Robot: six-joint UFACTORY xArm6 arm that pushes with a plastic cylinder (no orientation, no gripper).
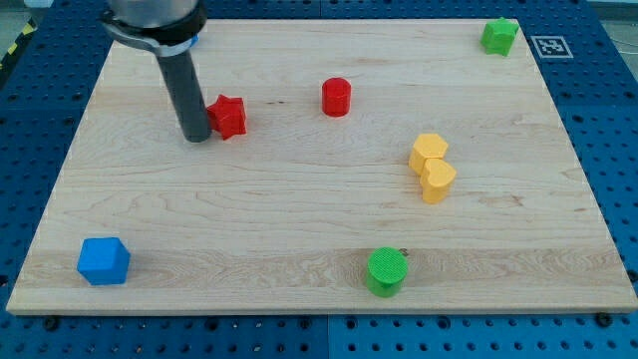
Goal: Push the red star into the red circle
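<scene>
The red star (pixel 229 116) lies on the wooden board in the upper left part of the view. The red circle (pixel 337 97) stands to its right, about a hundred pixels away and slightly higher in the view. My tip (pixel 196 138) rests on the board right at the red star's left side, touching or nearly touching it. The dark rod rises from the tip toward the view's top left.
A yellow hexagon (pixel 430 150) and a yellow heart (pixel 438 180) sit together right of centre. A green circle (pixel 387 271) is near the bottom edge. A blue block (pixel 104 260) is at the bottom left. A green block (pixel 499 36) is at the top right.
</scene>
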